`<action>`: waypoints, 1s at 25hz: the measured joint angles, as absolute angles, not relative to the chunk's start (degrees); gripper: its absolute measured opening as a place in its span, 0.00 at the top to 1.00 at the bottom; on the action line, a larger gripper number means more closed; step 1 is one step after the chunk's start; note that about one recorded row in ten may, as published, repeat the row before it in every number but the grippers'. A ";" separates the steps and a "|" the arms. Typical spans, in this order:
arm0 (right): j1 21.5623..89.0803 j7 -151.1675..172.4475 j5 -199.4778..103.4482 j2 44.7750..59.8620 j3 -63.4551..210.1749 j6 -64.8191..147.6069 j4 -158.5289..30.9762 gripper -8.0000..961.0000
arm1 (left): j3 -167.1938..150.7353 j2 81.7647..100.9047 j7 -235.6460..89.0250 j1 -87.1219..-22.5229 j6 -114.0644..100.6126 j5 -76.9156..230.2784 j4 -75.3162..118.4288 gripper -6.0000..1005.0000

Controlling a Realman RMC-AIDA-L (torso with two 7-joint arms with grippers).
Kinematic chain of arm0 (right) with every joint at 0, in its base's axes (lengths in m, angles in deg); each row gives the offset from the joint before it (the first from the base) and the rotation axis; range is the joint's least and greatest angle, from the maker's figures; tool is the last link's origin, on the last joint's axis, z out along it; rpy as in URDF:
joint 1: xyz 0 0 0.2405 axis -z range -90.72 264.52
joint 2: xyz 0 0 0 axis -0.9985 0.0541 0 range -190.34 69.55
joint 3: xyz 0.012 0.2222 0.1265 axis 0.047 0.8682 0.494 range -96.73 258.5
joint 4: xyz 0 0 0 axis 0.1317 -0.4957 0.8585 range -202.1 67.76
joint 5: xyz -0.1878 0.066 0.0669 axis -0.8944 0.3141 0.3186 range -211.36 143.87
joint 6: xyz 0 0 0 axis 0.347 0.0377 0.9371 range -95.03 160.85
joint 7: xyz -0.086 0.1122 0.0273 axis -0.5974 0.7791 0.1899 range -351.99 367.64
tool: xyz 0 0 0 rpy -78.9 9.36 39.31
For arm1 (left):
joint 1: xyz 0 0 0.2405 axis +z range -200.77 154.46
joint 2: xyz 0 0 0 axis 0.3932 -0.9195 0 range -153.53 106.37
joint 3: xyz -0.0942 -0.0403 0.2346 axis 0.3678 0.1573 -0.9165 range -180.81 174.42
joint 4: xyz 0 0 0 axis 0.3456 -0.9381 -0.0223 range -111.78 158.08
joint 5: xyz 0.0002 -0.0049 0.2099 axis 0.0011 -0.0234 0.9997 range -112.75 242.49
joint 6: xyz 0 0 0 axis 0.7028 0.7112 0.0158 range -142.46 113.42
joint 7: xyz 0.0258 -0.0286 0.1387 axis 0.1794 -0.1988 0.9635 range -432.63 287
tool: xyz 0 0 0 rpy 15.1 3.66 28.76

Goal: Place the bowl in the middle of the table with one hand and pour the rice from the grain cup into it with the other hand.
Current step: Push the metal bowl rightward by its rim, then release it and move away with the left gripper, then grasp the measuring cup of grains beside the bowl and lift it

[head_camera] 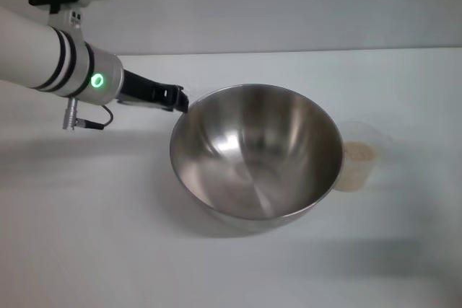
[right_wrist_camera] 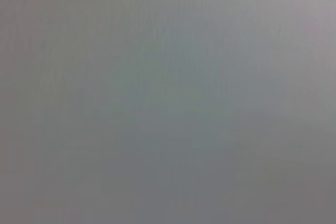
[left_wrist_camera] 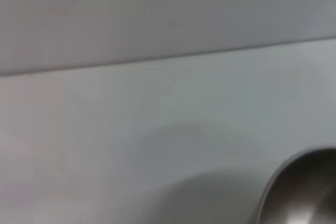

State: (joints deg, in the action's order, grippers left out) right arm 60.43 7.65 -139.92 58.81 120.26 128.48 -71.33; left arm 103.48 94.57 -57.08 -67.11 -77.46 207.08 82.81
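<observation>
At bowl rim, left side: left gripper (head_camera: pixel 175 98), black fingers at the edge of the bowl, opening at the rim.
Left arm: white tube with black bands and a lit green ring, reaching in from the robot's left toward the bowl.
Bowl: large round stainless-steel bowl (head_camera: pixel 256 151) with a brushed reflective inside, looks level, roughly mid-table. Inside looks bare, only reflections. Shadow under its near side; cannot tell whether the base touches the table.
Bowl in left wrist view: only a dark curved slice of the rim (left_wrist_camera: pixel 299 190) at one corner, shadow on the table beside it.
Grain cup: small transparent plastic tapered cup (head_camera: pixel 362 156), upright on the table just beside the bowl on the robot's right, partly hidden behind the bowl's rim.
Rice: pale beige grains (head_camera: pixel 359 154) sitting in the cup; fill level hard to judge through the plastic.
Table: plain white flat tabletop (head_camera: pixel 86 243), far edge meets a grey wall.
Right gripper: not visible in any view; right wrist view shows only a flat grey blur.
</observation>
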 joint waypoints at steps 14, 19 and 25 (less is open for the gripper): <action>60.29 7.65 -139.86 58.63 120.26 127.90 -71.08 0.37 | 91.48 94.83 -49.00 -46.51 -37.06 206.11 107.04 0.71; 60.11 7.65 -139.74 58.61 120.25 127.54 -70.69 0.37 | 78.55 94.67 -46.05 -38.33 -0.96 207.97 101.17 0.70; 59.97 7.65 -139.63 58.61 120.40 127.30 -70.61 0.37 | 68.64 94.79 -63.16 -39.01 47.67 214.91 76.50 0.68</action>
